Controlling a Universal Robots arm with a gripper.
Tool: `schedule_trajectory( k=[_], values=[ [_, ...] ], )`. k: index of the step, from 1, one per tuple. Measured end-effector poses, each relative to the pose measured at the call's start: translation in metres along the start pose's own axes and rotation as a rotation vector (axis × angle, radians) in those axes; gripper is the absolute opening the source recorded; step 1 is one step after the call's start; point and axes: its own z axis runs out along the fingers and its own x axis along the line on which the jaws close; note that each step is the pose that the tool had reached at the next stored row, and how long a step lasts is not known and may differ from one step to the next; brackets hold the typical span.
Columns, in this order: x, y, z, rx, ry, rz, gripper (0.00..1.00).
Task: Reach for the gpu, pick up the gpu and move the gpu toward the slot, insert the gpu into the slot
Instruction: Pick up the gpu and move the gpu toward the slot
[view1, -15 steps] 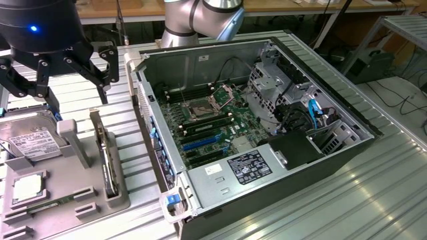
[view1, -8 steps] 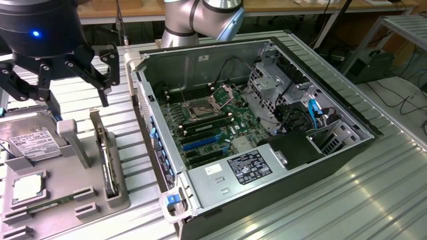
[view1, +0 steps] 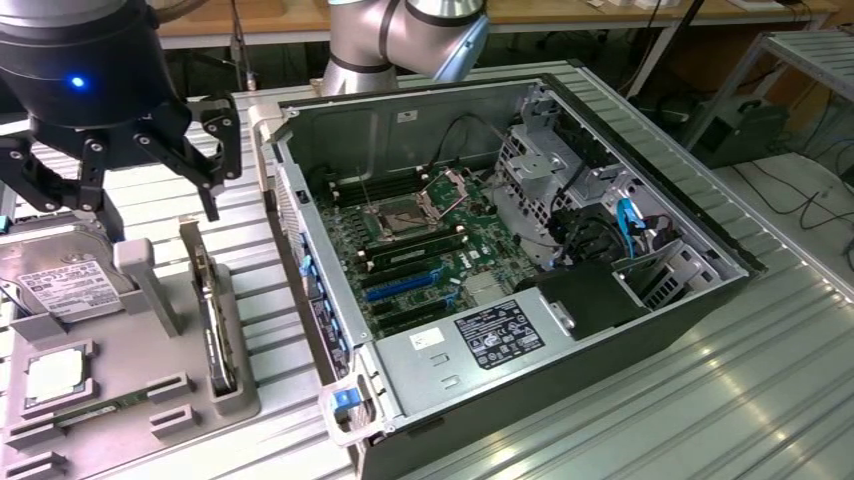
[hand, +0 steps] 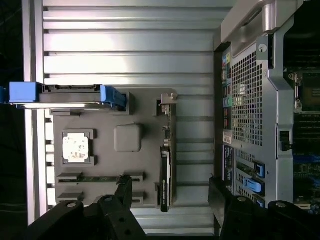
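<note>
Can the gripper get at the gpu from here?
Probably yes: the gripper is open above the tray, and the gpu stands on edge there with nothing covering its top edge.

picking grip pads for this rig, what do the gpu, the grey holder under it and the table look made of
The gpu: likely circuit board, dark matte face, with a bare silver metal end that glints. The grey holder: probably plastic, matte and evenly grey with rounded moulded edges. The table: seems aluminium, ribbed slats with a brushed sheen and streaky reflections.
</note>
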Motion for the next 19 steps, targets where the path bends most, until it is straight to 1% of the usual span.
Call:
schedule_trajectory(
  k=[10, 19],
  values=[
    [0.0, -0.0038, 0.0094, -0.0001, 0.0001, -0.004, 0.72],
    [0.0, -0.0075, 0.0205, -0.0001, 0.0001, -0.004, 0.72]
  ],
)
